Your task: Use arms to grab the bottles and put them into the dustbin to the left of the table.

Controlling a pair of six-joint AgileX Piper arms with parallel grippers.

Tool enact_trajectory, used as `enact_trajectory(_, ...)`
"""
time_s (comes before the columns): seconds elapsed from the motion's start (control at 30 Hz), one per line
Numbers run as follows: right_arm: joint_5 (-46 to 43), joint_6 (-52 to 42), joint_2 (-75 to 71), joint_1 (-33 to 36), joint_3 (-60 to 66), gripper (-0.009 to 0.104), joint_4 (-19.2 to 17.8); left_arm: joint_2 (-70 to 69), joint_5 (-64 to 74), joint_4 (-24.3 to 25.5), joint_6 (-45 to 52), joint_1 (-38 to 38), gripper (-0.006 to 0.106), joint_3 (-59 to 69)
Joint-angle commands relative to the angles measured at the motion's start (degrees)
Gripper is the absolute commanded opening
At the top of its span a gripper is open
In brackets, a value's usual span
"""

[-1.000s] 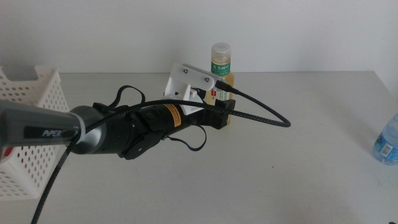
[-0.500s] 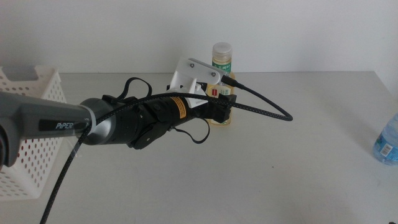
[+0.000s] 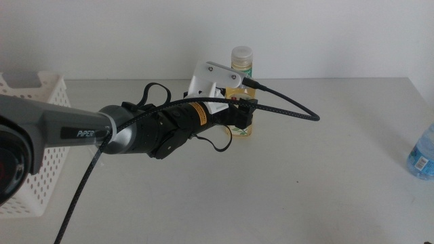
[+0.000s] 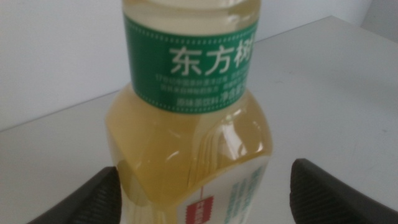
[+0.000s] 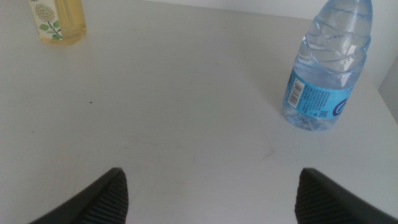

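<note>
The pale-yellow tea bottle with a green label stands upright at the back middle of the table. My left gripper reaches in from the left and is open, with one jaw on each side of the bottle's lower body. In the left wrist view the tea bottle fills the frame between the two jaws of the left gripper. A clear water bottle stands at the right edge. My right gripper is open above bare table, well short of the water bottle. The white dustbin sits at the left.
The left arm's black cable loops out to the right of the tea bottle. A white wall rises behind the table's far edge. The right wrist view also catches the tea bottle's base far off.
The left arm has pushed forward and slightly right, bringing its jaws up around the tea bottle's lower body. The bottles have not moved.
</note>
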Motion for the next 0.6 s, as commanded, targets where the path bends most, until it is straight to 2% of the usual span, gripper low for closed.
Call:
enact_trajectory(0.0, -3.70, -0.51, -1.19, -0.31, -0.12, 0.082, -0.45, -2.14, -4.31, -1.22, -0.40, -0.16, 0.091, -2.62)
enact_trajectory(0.57, -3.65, -0.51, -1.19, -0.31, -0.12, 0.082, -0.43, 5.84, -4.23, -0.04, -1.08, 2.00, 0.091, -12.05)
